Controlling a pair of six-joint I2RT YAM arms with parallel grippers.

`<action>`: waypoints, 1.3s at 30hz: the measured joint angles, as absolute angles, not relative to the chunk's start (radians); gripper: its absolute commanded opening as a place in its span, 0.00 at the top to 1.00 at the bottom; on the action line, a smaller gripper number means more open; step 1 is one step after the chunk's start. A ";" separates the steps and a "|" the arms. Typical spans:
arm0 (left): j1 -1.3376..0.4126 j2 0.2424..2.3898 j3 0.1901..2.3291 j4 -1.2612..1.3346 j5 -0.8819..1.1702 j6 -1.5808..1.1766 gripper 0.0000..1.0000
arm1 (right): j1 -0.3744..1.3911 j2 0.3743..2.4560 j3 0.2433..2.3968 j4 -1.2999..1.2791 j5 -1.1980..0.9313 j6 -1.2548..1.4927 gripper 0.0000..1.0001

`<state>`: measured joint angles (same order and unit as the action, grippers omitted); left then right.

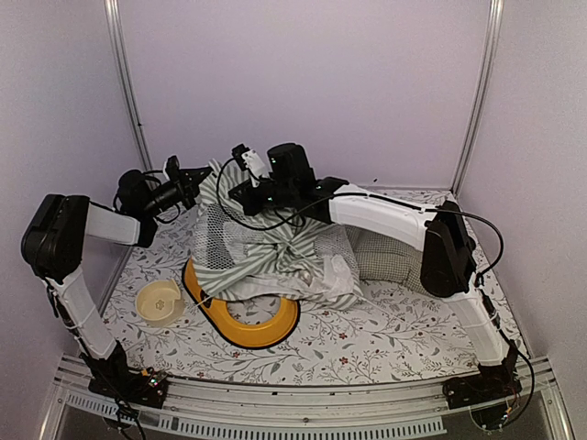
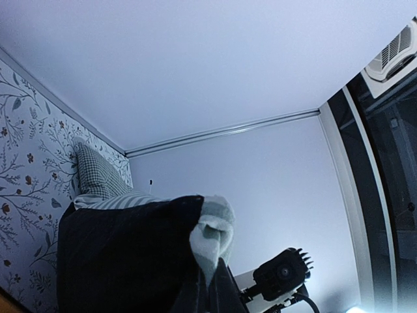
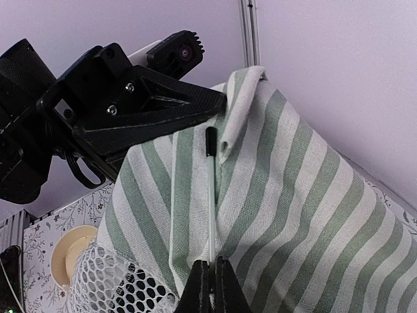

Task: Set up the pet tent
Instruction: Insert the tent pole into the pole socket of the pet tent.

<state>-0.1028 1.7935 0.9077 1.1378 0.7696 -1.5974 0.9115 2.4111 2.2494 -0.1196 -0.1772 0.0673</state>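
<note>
Right gripper is being pressed together on a thin white pole of the pet tent. Its green-and-white striped cloth is being pinched at the top by the left gripper. The floppy tent is being held up over the yellow ring, at its back edge.

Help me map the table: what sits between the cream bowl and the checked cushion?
Top view: the pet tent, draped partly over a yellow ring, fills the stretch between bowl and cushion.
</note>
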 measured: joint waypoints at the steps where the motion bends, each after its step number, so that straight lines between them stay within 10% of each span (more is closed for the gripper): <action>1: -0.103 1.794 0.908 1.138 0.769 -1.597 1.00 | 0.912 2.411 2.249 -0.120 -0.177 0.068 1.00; 39: -0.082 1.794 0.900 1.125 0.751 -1.608 1.00 | 0.916 2.371 2.167 -0.075 -0.117 0.094 1.00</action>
